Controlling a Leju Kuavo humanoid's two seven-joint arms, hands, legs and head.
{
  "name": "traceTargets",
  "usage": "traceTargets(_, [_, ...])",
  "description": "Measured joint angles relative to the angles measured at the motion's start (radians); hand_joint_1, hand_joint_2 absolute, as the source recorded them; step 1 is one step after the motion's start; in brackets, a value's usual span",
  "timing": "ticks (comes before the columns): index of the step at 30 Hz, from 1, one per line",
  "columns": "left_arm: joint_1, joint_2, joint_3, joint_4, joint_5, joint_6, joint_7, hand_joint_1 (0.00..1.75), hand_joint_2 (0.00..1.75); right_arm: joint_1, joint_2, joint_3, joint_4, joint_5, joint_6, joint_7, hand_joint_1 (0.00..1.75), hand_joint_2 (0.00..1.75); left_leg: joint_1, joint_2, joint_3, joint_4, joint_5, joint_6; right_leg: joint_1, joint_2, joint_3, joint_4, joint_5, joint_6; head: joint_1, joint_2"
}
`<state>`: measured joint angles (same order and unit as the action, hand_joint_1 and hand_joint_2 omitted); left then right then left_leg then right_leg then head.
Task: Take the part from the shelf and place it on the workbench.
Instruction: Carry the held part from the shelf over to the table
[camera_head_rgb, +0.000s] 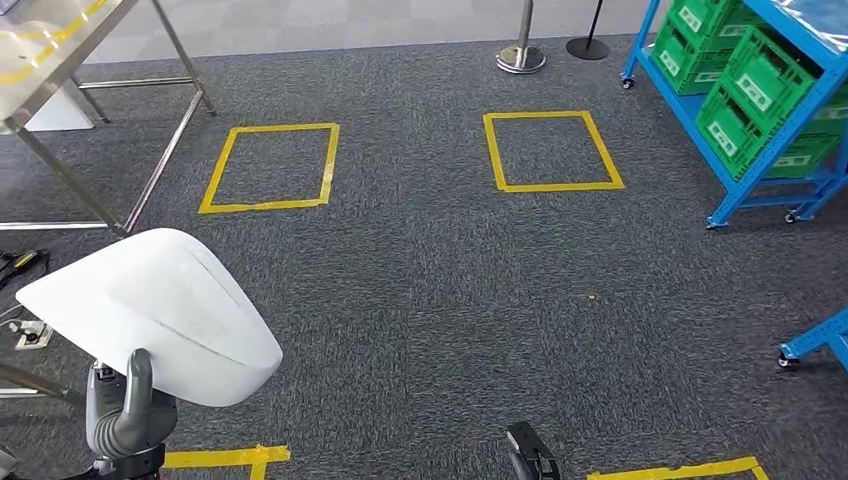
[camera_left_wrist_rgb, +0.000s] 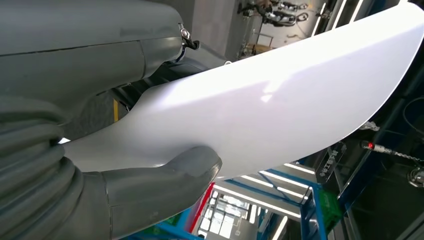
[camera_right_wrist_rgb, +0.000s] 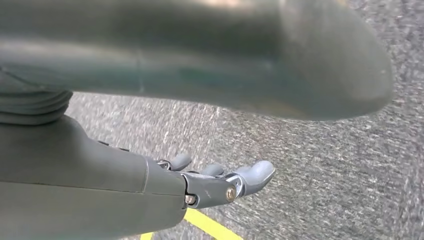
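One hand carries the whole load here, so watch it. In the head view your left hand (camera_head_rgb: 125, 410) sits low at the left, holding the white part (camera_head_rgb: 150, 315) by its near edge, with most of the broad curved shell jutting out beyond the grip. That overhang is your main risk: a sharp turn or heavy step could lever the part loose and send it to the carpet (camera_head_rgb: 450, 290). The bench (camera_head_rgb: 40, 60) stands off at the upper left, well apart from the part, on thin metal legs; swing in too close and the shell's far tip could strike a leg or the bench edge. The blue shelf (camera_head_rgb: 760, 150) with its green crates (camera_head_rgb: 760, 85) is away on the right, clear of your path.

In the left wrist view the thumb (camera_left_wrist_rgb: 165, 175) presses on the smooth glossy face of the part (camera_left_wrist_rgb: 280, 110). The opposing fingers are hidden behind it, so you cannot judge how deep the clamp goes, and a slick surface like this could slide under a light pinch.

In the right wrist view your right hand (camera_right_wrist_rgb: 210, 180) hangs over the carpet with its fingers apart, carrying nothing. It is too far off to catch a slip.
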<state>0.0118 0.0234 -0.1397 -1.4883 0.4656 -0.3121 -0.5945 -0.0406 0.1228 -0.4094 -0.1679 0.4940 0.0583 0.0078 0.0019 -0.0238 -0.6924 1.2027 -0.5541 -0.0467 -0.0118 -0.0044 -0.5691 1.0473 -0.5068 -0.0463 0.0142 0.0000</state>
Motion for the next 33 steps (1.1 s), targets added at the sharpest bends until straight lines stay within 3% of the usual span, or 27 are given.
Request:
traceTargets(2, [-0.004,0.007,-0.004,0.014,0.01,0.005,-0.006,1.75,1.75,0.004,0.0,-0.001,0.0,-0.005,0.001,0.0,0.0,0.0,0.002,0.015,-0.042,0.096,-0.034,-0.002,0.004,-0.03,-0.001,0.0,-0.002,-0.003,0.0,0.0])
traceTargets(3, [-0.003,0.011,-0.006,0.019,0.015,0.008,-0.01,1.75,1.75,0.005,0.0,-0.001,0.0,-0.007,0.002,-0.002,0.0,0.0,0.002,0.018,-0.039,0.096,-0.024,-0.001,0.006,-0.044,0.0,0.001,-0.003,-0.003,0.0,0.0])
traceTargets(4, [-0.002,0.015,-0.008,0.022,0.019,0.009,-0.012,1.75,1.75,0.004,0.0,-0.001,0.0,-0.008,0.003,-0.005,0.0,0.0,0.001,0.023,-0.015,0.055,0.002,0.002,0.007,-0.056,0.002,0.001,-0.005,-0.003,0.0,0.0])
traceTargets(5, [-0.002,0.019,-0.01,0.023,0.022,0.01,-0.013,1.75,1.75,0.004,0.0,-0.001,0.0,-0.008,0.004,-0.007,0.0,0.0,-0.001,0.037,0.024,-0.014,0.036,0.007,0.008,-0.067,0.005,0.001,-0.007,-0.002,0.0,0.0])
traceTargets(7, [-0.004,0.023,-0.015,0.023,0.025,0.015,-0.013,1.75,1.75,0.003,0.001,-0.001,0.0,-0.007,0.004,-0.009,0.0,0.0,-0.011,0.073,0.089,-0.133,0.076,0.019,0.011,-0.088,0.011,0.001,-0.013,0.004,0.0,0.0])
traceTargets(9, [-0.005,0.026,-0.019,0.023,0.023,0.02,-0.012,1.75,1.75,0.002,0.001,-0.002,0.0,-0.008,0.005,-0.011,0.0,0.0,-0.019,0.08,0.105,-0.168,0.08,0.029,0.013,-0.107,0.015,-0.001,-0.015,0.012,0.001,0.0])
traceTargets(11, [-0.002,0.031,-0.02,0.021,0.022,0.024,-0.013,1.75,1.75,-0.001,0.003,-0.002,0.0,-0.009,0.005,-0.018,0.0,0.0,-0.017,0.057,0.105,-0.177,0.087,0.037,0.012,-0.116,0.019,-0.001,-0.019,0.022,0.001,0.0])
traceTargets(13, [0.0,0.035,-0.02,0.017,0.019,0.028,-0.019,1.75,1.75,-0.004,0.004,-0.002,-0.001,-0.009,0.004,-0.023,0.0,0.0,-0.008,0.037,0.11,-0.187,0.094,0.048,0.009,-0.075,0.004,0.039,-0.046,0.033,0.002,0.0])
traceTargets(15, [0.0,0.033,-0.019,0.014,0.013,0.029,-0.026,1.75,1.75,-0.002,0.005,-0.002,0.0,-0.007,0.003,-0.022,0.0,0.0,-0.003,0.016,0.111,-0.189,0.097,0.054,0.004,-0.019,-0.05,0.149,-0.098,0.041,0.004,0.0])
traceTargets(17, [0.004,0.03,-0.019,0.012,0.005,0.029,-0.03,1.75,1.75,0.004,0.005,-0.002,0.0,-0.006,0.001,-0.019,0.0,0.0,-0.003,-0.01,0.109,-0.187,0.097,0.056,0.0,-0.003,-0.109,0.256,-0.13,0.046,0.006,0.0])
traceTargets(18, [0.006,0.03,-0.019,0.011,0.001,0.029,-0.032,1.75,1.75,0.006,0.005,-0.002,0.0,-0.007,0.001,-0.019,0.0,0.0,-0.002,-0.025,0.108,-0.184,0.097,0.055,-0.002,-0.001,-0.12,0.269,-0.121,0.048,0.006,0.0])
traceTargets(20, [0.012,0.03,-0.019,0.005,-0.008,0.029,-0.037,1.75,1.75,0.006,0.005,-0.003,0.0,-0.008,0.0,-0.024,0.0,0.0,0.002,-0.054,0.105,-0.174,0.093,0.05,-0.008,0.014,-0.087,0.181,-0.053,0.052,0.006,0.0])
traceTargets(22, [0.021,0.03,-0.016,-0.013,-0.019,0.032,-0.046,1.75,1.75,0.004,0.007,-0.003,0.0,-0.009,0.0,-0.035,0.0,0.0,0.004,-0.079,0.098,-0.162,0.088,0.037,-0.014,0.059,-0.034,0.063,-0.008,0.053,0.005,0.0])
traceTargets(24, [0.028,0.029,-0.008,-0.033,-0.029,0.036,-0.054,1.75,1.75,0.004,0.01,-0.004,0.0,-0.009,0.0,-0.04,0.0,0.0,0.005,-0.101,0.088,-0.158,0.089,0.021,-0.014,0.078,-0.016,0.023,-0.008,0.048,0.005,0.0])
traceTargets(26, [0.039,0.029,0.004,-0.05,-0.035,0.039,-0.059,1.75,1.75,0.004,0.012,-0.004,0.0,-0.007,0.0,-0.04,0.0,0.0,0.008,-0.114,0.081,-0.161,0.093,0.008,-0.011,0.054,-0.012,0.017,-0.004,0.034,0.005,0.0])
traceTargets(28, [0.054,0.029,0.02,-0.069,-0.04,0.043,-0.061,1.75,1.75,0.001,0.015,-0.005,0.0,-0.007,0.0,-0.042,0.0,0.0,0.007,-0.07,0.066,-0.133,0.074,-0.001,-0.011,0.031,-0.006,0.009,0.0,0.018,0.002,0.0])
traceTargets(30, [0.063,0.028,0.033,-0.088,-0.047,0.047,-0.06,1.75,1.75,0.002,0.018,-0.005,0.0,-0.008,-0.001,-0.045,0.0,0.0,0.005,-0.006,0.021,-0.035,0.015,-0.006,-0.008,0.005,-0.003,0.004,0.001,0.008,-0.003,0.0])
traceTargets(32, [0.073,0.027,0.046,-0.104,-0.054,0.049,-0.059,1.75,1.75,0.006,0.02,-0.006,0.0,-0.007,-0.002,-0.045,0.0,0.0,0.006,0.013,-0.034,0.083,-0.036,-0.01,-0.004,-0.025,-0.003,0.004,-0.001,0.003,-0.004,0.0])
traceTargets(33, [0.081,0.027,0.053,-0.112,-0.057,0.051,-0.058,1.75,1.75,0.007,0.021,-0.006,0.0,-0.005,-0.003,-0.042,0.0,0.0,0.006,0.015,-0.043,0.105,-0.036,-0.01,-0.003,-0.04,-0.003,0.004,-0.002,0.002,-0.004,0.0])
